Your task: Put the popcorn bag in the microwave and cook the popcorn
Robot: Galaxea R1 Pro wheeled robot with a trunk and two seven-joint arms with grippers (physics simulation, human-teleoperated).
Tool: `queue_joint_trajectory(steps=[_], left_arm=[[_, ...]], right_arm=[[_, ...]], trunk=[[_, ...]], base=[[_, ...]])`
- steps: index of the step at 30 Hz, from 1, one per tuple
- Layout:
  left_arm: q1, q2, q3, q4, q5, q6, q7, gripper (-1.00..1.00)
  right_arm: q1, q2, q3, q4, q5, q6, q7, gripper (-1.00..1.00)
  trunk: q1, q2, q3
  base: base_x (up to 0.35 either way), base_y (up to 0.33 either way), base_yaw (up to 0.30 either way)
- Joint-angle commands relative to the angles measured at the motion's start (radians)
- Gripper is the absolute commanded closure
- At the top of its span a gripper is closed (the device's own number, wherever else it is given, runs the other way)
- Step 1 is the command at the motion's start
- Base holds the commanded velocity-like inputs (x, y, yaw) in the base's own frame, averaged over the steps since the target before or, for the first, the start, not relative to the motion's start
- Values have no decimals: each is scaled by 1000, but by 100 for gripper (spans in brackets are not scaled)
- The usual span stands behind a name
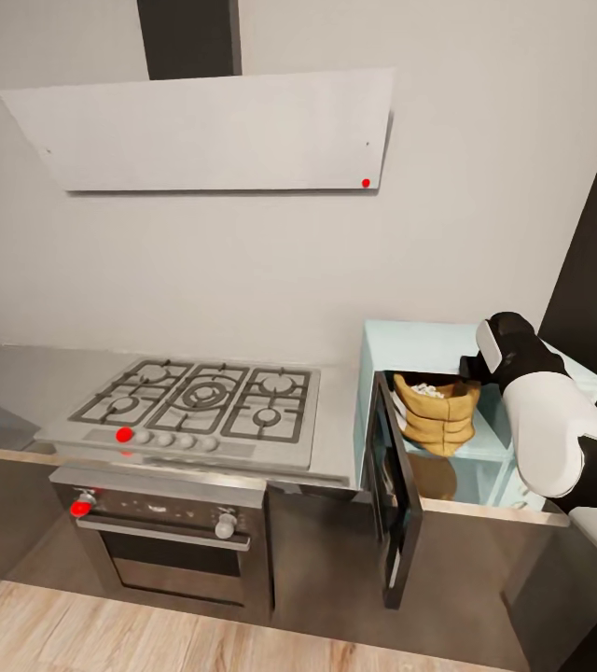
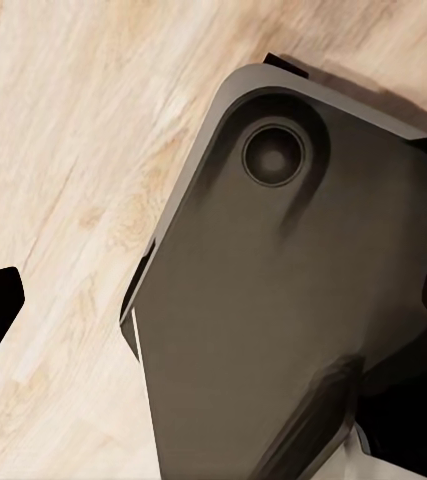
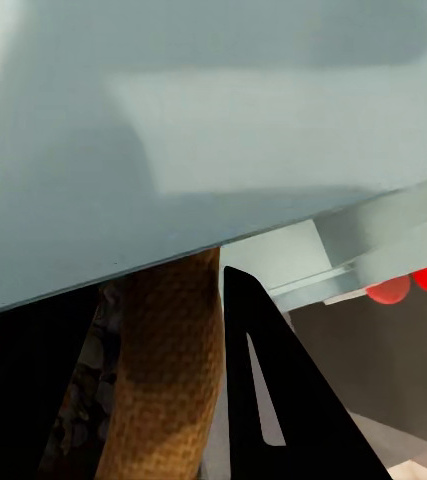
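The pale blue microwave (image 1: 401, 338) stands on the grey countertop (image 1: 19, 373) at the right, its dark glass door (image 1: 394, 485) swung open toward me. Inside it stands the tan-gold popcorn bag (image 1: 440, 417), with whitish popcorn (image 1: 426, 390) showing at its rolled rim. My right arm reaches into the cavity, and its gripper (image 1: 474, 371) is at the bag's upper right edge. In the right wrist view the burlap bag (image 3: 163, 370) fills the gap between the two black fingers (image 3: 263, 400) of the right gripper (image 3: 158, 290), under the microwave's blue wall (image 3: 213, 120). The left gripper (image 2: 213, 310) hangs open over the floor.
A steel gas hob (image 1: 196, 397) sits left of the microwave, with a steel oven (image 1: 173, 541) with red-marked knobs below it. A grey hood (image 1: 205, 131) hangs on the wall above. The robot's dark base (image 2: 293, 300) and the wooden floor (image 2: 63, 150) lie under the left gripper.
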Motion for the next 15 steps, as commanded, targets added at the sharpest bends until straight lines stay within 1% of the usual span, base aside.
queue_joint_trajectory(steps=[1,6,7,11,15], left_arm=[[0,0,2,-2,2,-2,3,-100],[0,0,2,-2,2,-2,3,-100],[0,0,2,-2,2,-2,3,-100],[0,0,2,-1,2,-2,3,-100],[0,0,2,0,2,-2,3,-100]], right_arm=[[-1,1,-6,-1,7,4,5,100],[-1,1,-4,1,12,4,2,100],[-1,1,-4,1,11,4,2,-100],[-1,1,-5,1,16,4,4,-100],[-1,1,-5,1,13,4,5,-100]], trunk=[[0,-1,-1],[0,-1,-1],[0,-1,-1],[0,-1,-1],[0,-1,-1]], base=[[4,0,0],[0,0,0],[0,0,0],[0,0,0],[0,0,0]])
